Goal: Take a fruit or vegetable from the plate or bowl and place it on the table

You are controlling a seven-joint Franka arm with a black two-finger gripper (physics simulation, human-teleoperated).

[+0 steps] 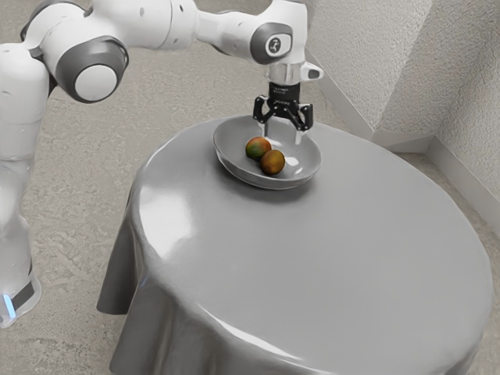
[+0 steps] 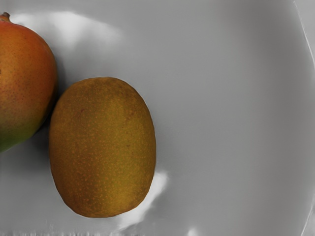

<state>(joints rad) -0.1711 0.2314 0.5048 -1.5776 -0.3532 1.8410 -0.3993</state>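
Observation:
My gripper [image 1: 282, 136] points straight down over the grey bowl [image 1: 233, 139], its two fingers spread apart with nothing between them. Inside the bowl lie a red-green mango [image 1: 257, 148] and a brown kiwi [image 1: 273, 162], side by side and seemingly touching. In the exterior view both fruits appear below the fingertips. The wrist view shows the oval kiwi [image 2: 102, 147] whole, beside the orange, red and green mango [image 2: 24, 83], which is partly cut off; both rest on the bowl's smooth inner surface [image 2: 221, 123].
The bowl stands near the far edge of a round table [image 1: 328, 258] draped in a glossy grey cloth. Around it the bowl's raised rim curves up. A textured wall [image 1: 461, 101] rises beyond the table at the exterior view's right.

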